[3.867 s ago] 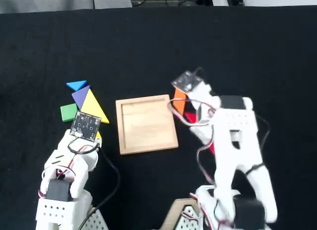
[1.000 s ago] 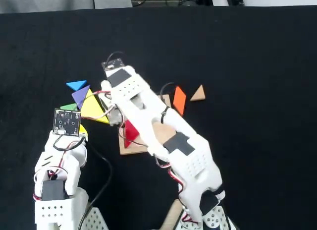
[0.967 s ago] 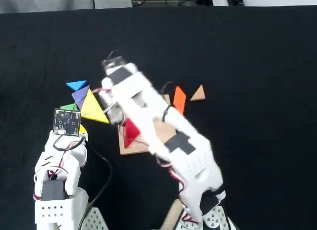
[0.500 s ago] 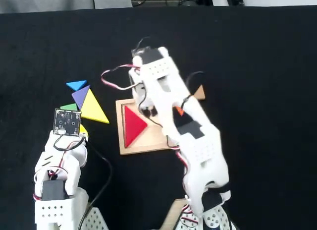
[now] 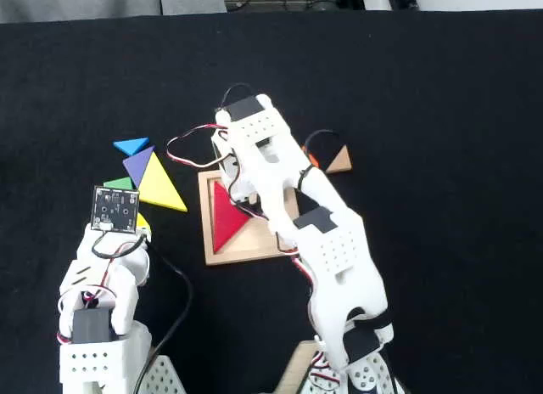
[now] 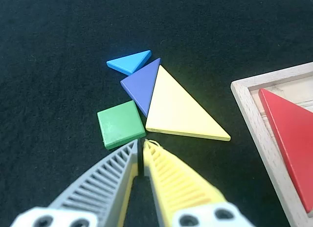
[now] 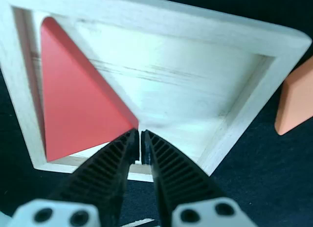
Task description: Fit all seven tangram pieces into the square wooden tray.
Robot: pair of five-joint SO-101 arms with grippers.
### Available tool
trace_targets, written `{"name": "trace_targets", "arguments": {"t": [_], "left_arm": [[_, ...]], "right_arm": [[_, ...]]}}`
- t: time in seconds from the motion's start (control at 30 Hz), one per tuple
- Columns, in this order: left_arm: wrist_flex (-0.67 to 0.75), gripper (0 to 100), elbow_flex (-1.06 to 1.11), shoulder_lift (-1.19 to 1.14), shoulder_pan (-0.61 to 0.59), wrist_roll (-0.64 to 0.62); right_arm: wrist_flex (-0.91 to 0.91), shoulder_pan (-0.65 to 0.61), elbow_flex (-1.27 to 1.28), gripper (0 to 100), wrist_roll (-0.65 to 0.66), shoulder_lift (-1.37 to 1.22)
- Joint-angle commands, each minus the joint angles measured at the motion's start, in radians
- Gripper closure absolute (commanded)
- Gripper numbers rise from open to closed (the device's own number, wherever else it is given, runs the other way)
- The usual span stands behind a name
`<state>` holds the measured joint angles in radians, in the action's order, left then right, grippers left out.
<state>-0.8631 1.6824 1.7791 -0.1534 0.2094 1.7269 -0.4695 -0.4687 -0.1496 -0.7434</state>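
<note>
Watching this from above, the pieces look like thin, flat painted wood, so I'd guess light, stiff and a bit slick, nothing fragile. Since they lie flat on the black cloth (image 5: 441,88), I reckon the only real hold is pinching across two opposite edges, ideally at a piece's narrow part, or just nudging it along. The red triangle (image 5: 225,216) is already lying in the left part of the square wooden tray (image 5: 242,256), which sits mid-frame in the high view. The right gripper (image 7: 141,135) hangs over the tray by the red triangle's inner corner, its two fingers pressed together with nothing between them. Can't tell if it touches the wood. The left gripper (image 6: 142,143) is closed up empty too, parked just beside the green square (image 6: 121,124). Left of the tray, the yellow triangle (image 5: 159,186), purple triangle (image 5: 137,164) and blue triangle (image 5: 131,145) are bunched with the green one. Off the tray's upper right corner sit a tan triangle (image 5: 340,160) and an orange piece (image 7: 293,102), which is partly under the arm. No labels or writing I can read on the pieces or tray.
</note>
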Motion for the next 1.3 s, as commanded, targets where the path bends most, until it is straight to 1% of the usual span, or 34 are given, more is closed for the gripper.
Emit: {"name": "trace_targets", "arguments": {"t": [0.0, 0.37, 0.5, 0.63, 0.73, 0.87, 0.93, 1.0, 1.07, 1.17, 1.27], "left_arm": [[0.018, 97, 0.019, 0.006, 0.010, -0.006], [0.018, 97, 0.019, 0.006, 0.010, -0.006], [0.017, 97, 0.019, 0.006, 0.010, -0.006], [0.017, 97, 0.019, 0.006, 0.010, -0.006], [0.017, 97, 0.019, 0.006, 0.010, -0.006], [0.017, 97, 0.019, 0.006, 0.010, -0.006], [0.017, 97, 0.019, 0.006, 0.010, -0.006], [0.017, 97, 0.019, 0.006, 0.010, -0.006], [0.017, 97, 0.019, 0.006, 0.010, -0.006], [0.020, 97, 0.019, 0.006, 0.002, -0.011], [0.015, 97, 0.001, 0.006, -0.015, -0.011]], "right_arm": [[-0.012, -0.015, -0.002, 98.8, 0.006, 0.010], [-0.032, -0.035, -0.051, 98.8, 0.008, 0.012], [0.002, -0.044, -0.082, 98.8, 0.008, 0.030], [0.031, -0.040, -0.101, 98.8, 0.011, 0.122], [0.032, -0.040, -0.065, 98.8, 0.066, 0.254], [0.032, -0.037, 0.030, 98.8, 0.147, 0.484], [0.032, -0.014, 0.101, 98.8, 0.198, 0.613], [0.025, 0.018, 0.174, 98.8, 0.244, 0.736], [-0.003, 0.077, 0.271, 98.8, 0.281, 0.846], [-0.112, 0.176, 0.484, 98.8, 0.292, 0.970], [-0.316, 0.255, 0.740, 98.7, 0.288, 1.047]]}}
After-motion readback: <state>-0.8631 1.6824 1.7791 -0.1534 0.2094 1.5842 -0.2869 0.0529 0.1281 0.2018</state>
